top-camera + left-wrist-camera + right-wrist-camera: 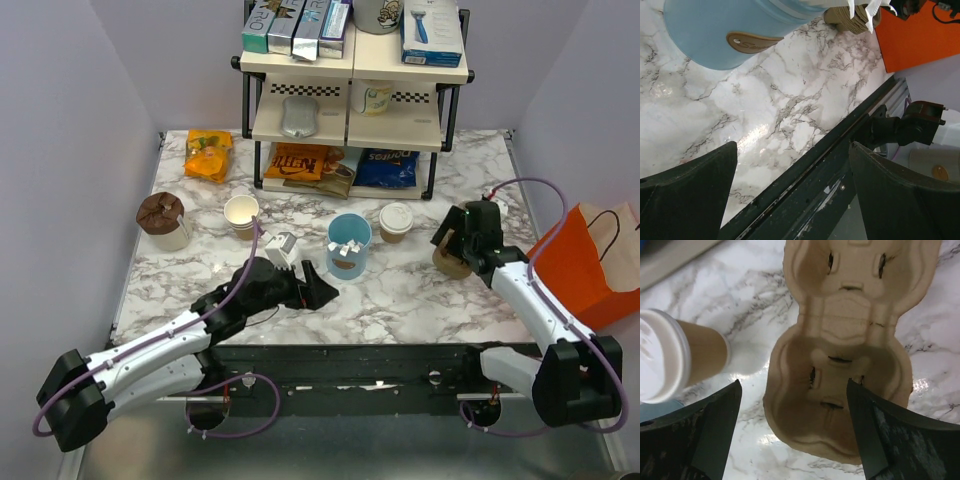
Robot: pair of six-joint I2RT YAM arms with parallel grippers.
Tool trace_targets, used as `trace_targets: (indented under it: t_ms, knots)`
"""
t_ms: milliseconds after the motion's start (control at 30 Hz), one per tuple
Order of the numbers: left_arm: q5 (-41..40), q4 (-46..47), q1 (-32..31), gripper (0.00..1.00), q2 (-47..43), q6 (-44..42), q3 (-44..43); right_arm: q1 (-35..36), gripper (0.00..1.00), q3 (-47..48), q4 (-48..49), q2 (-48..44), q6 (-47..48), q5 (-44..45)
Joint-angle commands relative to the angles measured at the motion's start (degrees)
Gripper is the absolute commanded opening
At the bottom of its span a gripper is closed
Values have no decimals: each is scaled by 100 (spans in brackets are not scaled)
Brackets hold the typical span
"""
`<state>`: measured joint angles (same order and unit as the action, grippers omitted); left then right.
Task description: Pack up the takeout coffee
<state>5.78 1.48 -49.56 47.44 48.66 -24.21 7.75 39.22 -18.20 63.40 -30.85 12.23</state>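
Tan takeout coffee (pixel 396 222): I see it standing on the marble table (pixel 450 310), white lid on, near the blue cup (pixel 349 245).
Paper cup carrier (pixel 845 355): flat, beside the coffee.
Right gripper (pixel 793 382): spread wide over the carrier, holding nothing.
Left gripper (pixel 793 147): spread wide, near the blue cup.

The takeout coffee (pixel 396 222) stands between the blue cup (pixel 349 246) and the pulp cup carrier (pixel 845 355), with the shelf rack (pixel 410 135) close behind. Bare tabletop (pixel 420 300) lies open in front of it. An orange paper bag (pixel 580 270) walls off the right edge.
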Motion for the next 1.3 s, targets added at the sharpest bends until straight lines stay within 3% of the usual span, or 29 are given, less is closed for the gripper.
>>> trace_targets:
  t_ms: [0,233,467,600,767,900,1067,1267]
  knots:
    - [-16,880,-89,99,300,-138,56,-19,90,-90,-263,295,473,-718]
    - [-147,995,-124,99,582,-340,-84,-10,80,-11,-782,578,1143,-1845]
    - [-288,986,-115,99,714,-349,-198,227,78,-591,-896,-257,310,-2979]
    - [-288,951,-115,99,810,-366,-295,874,78,-784,-862,-626,-245,-3411]
    - [-445,706,-107,99,785,-279,-392,2027,79,-697,-563,-671,-991,-3437]
    - [-534,714,-98,99,521,-182,-208,2940,79,-775,278,-452,-1546,-3386]
    - [-850,197,-80,99,161,-112,-93,3627,80,-531,1037,23,-2056,-3061]
    - [-1000,-374,-54,99,-375,-24,21,4235,82,217,256,139,-1714,-1989]
